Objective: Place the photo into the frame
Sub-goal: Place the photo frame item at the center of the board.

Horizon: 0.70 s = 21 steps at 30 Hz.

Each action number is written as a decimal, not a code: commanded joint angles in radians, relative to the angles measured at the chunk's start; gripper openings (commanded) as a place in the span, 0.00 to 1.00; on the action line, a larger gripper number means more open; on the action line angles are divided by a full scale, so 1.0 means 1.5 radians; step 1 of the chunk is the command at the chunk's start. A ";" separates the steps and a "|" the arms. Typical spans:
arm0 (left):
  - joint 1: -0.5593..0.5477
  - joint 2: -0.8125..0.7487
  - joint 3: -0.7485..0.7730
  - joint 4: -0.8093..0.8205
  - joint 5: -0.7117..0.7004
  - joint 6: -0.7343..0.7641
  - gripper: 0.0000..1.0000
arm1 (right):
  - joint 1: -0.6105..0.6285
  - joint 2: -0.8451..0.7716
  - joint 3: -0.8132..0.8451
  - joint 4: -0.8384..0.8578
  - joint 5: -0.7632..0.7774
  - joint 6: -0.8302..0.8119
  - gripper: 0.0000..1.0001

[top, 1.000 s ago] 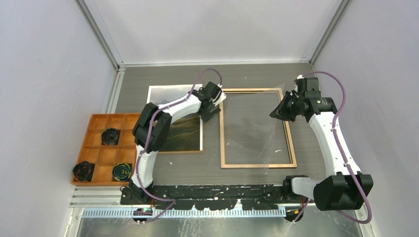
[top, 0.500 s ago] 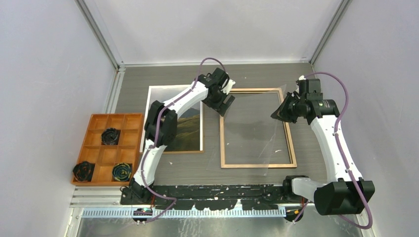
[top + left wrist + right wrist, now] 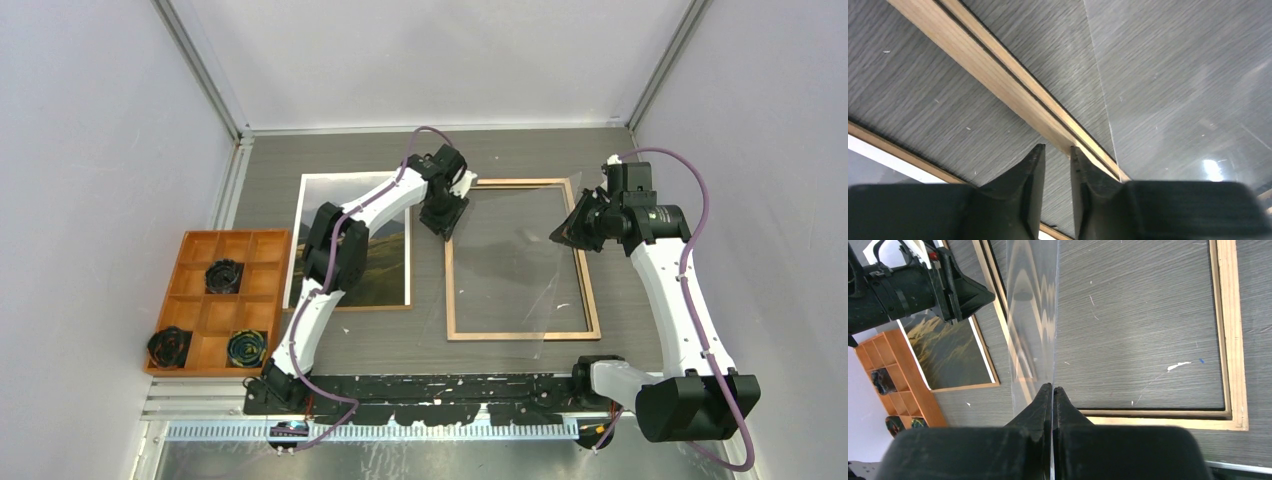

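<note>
The photo (image 3: 385, 265) lies flat at the left on a brown board, partly under my left arm; it also shows in the right wrist view (image 3: 948, 355). To its right the frame (image 3: 450, 290) lies with its wood-coloured back up. My left gripper (image 3: 443, 228) hovers at the upper part of the frame's left rail (image 3: 978, 70). Its jaws (image 3: 1057, 147) stand a narrow gap apart with only table showing between them. My right gripper (image 3: 1052, 387) is shut on the right edge of a clear pane (image 3: 1030, 315), which slants above the frame (image 3: 1230, 340).
An orange compartment tray (image 3: 262, 240) at the left holds dark coiled items (image 3: 224, 275). The brown backing board (image 3: 350, 308) peeks out under the photo. Grey walls enclose the table on three sides.
My left gripper swung from over the photo's right edge to the frame's upper left rail, and its jaws narrowed from wide to a slim gap. The right gripper and pane barely moved.
</note>
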 commanded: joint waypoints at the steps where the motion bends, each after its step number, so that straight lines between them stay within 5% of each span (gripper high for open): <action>1: -0.002 0.009 -0.002 -0.003 -0.061 0.024 0.19 | -0.001 -0.018 -0.005 0.029 -0.044 0.019 0.01; 6: -0.002 0.000 -0.015 0.010 -0.102 0.050 0.18 | -0.001 -0.002 -0.017 0.063 -0.078 0.043 0.01; 12: 0.008 0.006 0.025 -0.026 0.027 -0.016 0.41 | -0.001 -0.010 -0.002 0.043 -0.058 0.029 0.01; 21: 0.006 0.042 0.058 -0.037 0.047 -0.061 0.38 | -0.001 -0.037 -0.026 0.030 -0.048 0.024 0.01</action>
